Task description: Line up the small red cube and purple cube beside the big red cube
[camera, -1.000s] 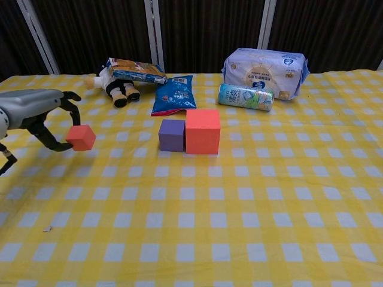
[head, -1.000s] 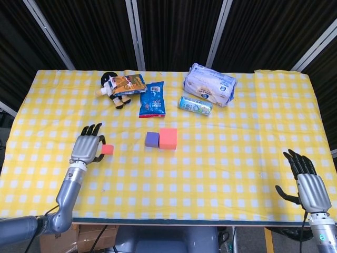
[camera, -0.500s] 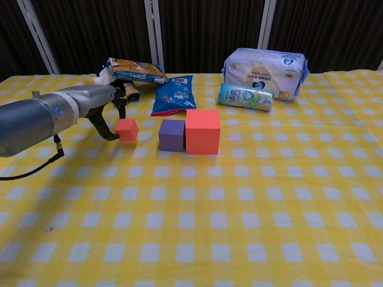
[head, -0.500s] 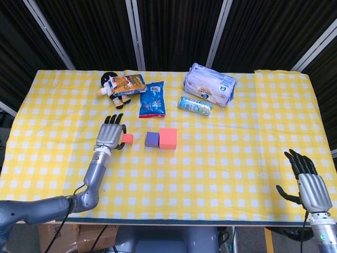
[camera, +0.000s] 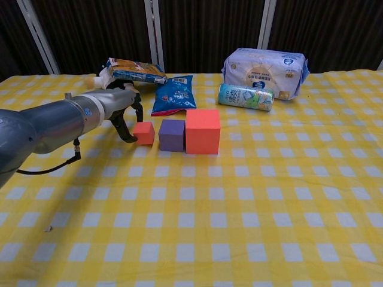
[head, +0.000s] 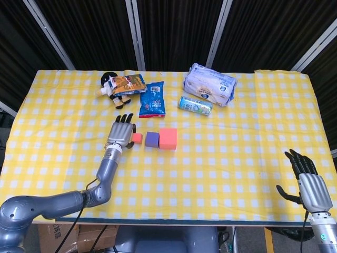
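Observation:
The big red cube (head: 168,138) (camera: 203,131) stands mid-table with the purple cube (head: 152,139) (camera: 172,134) right against its left side. The small red cube (head: 137,138) (camera: 143,133) is just left of the purple cube, a narrow gap between them, low at the cloth. My left hand (head: 121,134) (camera: 122,110) grips this small cube from its left, thumb and fingers curled around it. My right hand (head: 305,176) hovers at the table's near right corner, fingers spread and holding nothing; the chest view does not show it.
Along the back of the yellow checked table (head: 231,158) lie a plush doll with a box (head: 120,84) (camera: 122,75), a blue snack bag (head: 152,99) (camera: 173,94), a can on its side (head: 195,105) (camera: 246,97) and a tissue pack (head: 210,84) (camera: 265,64).
My left hand has carried the small red cube to the right, from the table's left part to just beside the purple cube. The right hand has stayed put.

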{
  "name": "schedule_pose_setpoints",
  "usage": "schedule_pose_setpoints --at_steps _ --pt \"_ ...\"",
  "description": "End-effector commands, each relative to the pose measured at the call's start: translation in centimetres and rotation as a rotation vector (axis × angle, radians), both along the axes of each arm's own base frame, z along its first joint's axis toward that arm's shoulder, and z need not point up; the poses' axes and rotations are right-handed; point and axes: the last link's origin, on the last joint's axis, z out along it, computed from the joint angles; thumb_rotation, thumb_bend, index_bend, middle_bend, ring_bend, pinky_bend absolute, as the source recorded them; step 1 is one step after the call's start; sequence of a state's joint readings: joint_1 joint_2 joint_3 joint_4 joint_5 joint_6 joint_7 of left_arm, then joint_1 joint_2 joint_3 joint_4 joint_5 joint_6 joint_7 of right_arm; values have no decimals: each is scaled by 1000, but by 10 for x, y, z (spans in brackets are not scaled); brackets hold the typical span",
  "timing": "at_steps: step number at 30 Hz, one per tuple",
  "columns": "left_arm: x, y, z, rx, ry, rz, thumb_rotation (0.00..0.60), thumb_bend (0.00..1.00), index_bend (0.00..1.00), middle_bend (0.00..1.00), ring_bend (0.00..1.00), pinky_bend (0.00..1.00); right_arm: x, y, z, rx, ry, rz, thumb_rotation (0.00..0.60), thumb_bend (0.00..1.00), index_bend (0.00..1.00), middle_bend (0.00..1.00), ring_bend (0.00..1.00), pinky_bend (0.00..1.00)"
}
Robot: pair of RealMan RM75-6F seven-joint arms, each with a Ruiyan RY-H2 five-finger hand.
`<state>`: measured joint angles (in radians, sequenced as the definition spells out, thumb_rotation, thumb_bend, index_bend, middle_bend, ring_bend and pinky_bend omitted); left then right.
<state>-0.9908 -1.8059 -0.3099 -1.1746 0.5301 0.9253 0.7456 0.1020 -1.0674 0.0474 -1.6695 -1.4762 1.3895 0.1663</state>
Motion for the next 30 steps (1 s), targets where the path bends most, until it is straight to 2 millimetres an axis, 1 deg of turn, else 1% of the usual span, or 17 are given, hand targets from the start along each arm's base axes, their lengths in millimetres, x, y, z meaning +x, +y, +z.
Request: schedule_pose_setpoints --at_steps 1,14,21,26,30 --pt "2 1 -3 -7 5 1 600 378 478 0 0 0 0 0 0 0 -1 -3 600 345 0 0 0 0" --pt "12 2 -8 -21 5 -5 600 375 452 0 0 0 0 0 0 3 0 -3 600 344 0 0 0 0" --pt "14 0 -12 -29 9 -7 600 341 388 0 0 0 0 0 0 1 1 -1 600 345 0 0 0 0" --pt "14 -1 -11 -27 14 -7 600 321 341 0 0 0 0 0 0 -1 -1 0 600 344 0 0 0 0" --pt "14 -2 -8 -25 7 -5 600 320 326 0 0 0 0 1 1 -1 0 2 600 345 0 0 0 0"
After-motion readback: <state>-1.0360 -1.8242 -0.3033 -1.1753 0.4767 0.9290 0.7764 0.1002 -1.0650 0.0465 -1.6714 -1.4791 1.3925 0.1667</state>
